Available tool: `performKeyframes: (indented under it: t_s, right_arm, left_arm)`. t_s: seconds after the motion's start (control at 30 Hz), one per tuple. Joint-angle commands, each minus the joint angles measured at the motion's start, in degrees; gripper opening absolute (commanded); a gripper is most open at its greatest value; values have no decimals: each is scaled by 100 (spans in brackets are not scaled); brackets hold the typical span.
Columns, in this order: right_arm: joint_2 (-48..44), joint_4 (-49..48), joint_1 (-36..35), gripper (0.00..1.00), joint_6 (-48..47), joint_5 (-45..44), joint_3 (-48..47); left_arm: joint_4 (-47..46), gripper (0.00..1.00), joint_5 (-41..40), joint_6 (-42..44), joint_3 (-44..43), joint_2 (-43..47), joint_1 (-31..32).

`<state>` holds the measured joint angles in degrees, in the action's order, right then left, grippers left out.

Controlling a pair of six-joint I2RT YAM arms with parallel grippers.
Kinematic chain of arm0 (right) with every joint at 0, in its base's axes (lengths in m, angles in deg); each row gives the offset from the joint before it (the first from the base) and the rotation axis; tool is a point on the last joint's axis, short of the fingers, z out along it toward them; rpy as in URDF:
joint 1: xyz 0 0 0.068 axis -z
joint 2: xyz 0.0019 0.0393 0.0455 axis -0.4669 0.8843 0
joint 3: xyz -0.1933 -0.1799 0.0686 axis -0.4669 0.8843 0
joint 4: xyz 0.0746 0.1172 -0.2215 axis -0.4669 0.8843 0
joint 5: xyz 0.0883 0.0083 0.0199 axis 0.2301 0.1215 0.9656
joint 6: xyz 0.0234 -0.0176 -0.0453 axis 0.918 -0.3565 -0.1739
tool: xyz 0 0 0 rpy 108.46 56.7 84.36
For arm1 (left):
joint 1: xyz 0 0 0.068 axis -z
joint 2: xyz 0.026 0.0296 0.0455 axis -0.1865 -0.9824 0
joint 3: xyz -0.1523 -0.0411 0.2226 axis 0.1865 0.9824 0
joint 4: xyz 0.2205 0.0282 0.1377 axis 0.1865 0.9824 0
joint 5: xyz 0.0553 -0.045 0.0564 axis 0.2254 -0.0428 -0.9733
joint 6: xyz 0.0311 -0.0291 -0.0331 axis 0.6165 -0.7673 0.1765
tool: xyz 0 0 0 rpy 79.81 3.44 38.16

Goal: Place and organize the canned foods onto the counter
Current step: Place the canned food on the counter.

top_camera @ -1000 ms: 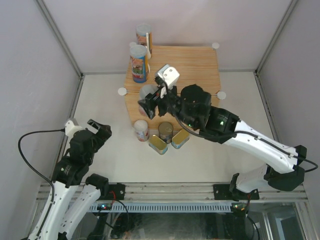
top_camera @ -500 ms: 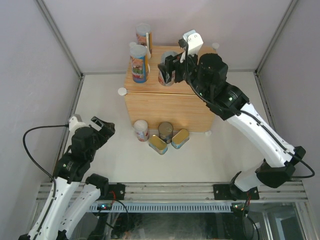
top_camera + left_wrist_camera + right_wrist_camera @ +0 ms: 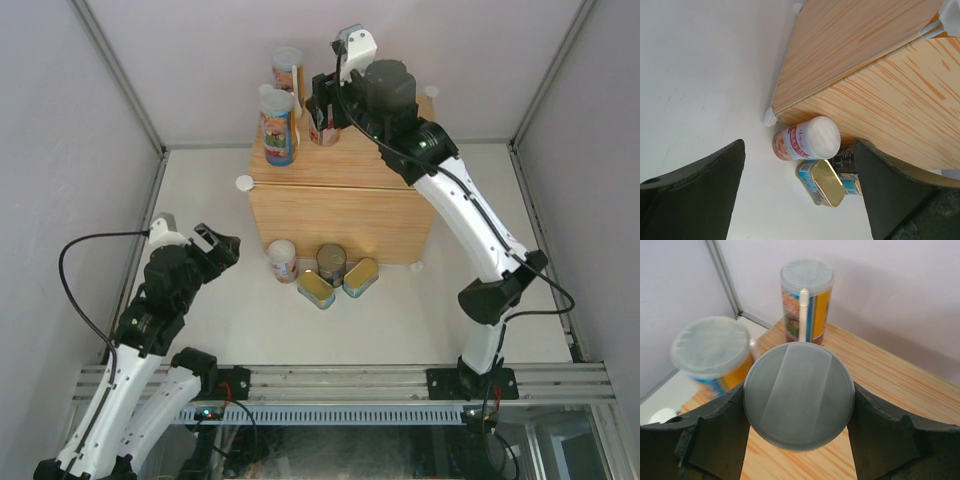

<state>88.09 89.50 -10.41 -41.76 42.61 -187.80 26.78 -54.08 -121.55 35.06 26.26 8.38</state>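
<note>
Right end effector (image 3: 325, 110) clamped on a can (image 3: 324, 132) over the counter (image 3: 340, 215); left end effector (image 3: 208, 245) spread, empty.
Top: the can is over the counter, just right of two standing cans (image 3: 278, 125); four more cans (image 3: 331, 265) sit on the bench (image 3: 200, 180) at its front. Left wrist: my fingers (image 3: 695, 195) are wide apart, facing the white-lidded can (image 3: 807, 145) and a gold tin (image 3: 825, 182). Right wrist: lid (image 3: 799, 395) between my pads (image 3: 715, 440); base contact not visible. Likely rigid, slick-walled, tall, tippy: grip the wall mid-height, not the lid.
</note>
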Motion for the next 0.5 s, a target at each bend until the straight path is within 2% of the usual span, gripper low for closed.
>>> performKeyframes:
  t_s: [0.0, 0.13, 0.47]
  right_arm:
    - [363, -83, 269, 0, 144, 253, -1214]
    - [709, 111, 452, 0, 209, 377, -1587]
    - [976, -26, 731, 0, 191, 534, -1585]
  left_arm:
    - [-531, 92, 303, 483, 53, -151, 33]
    - [-783, 91, 419, 660, 167, -247, 61]
    - [-1380, 90, 464, 1021, 323, -550, 351]
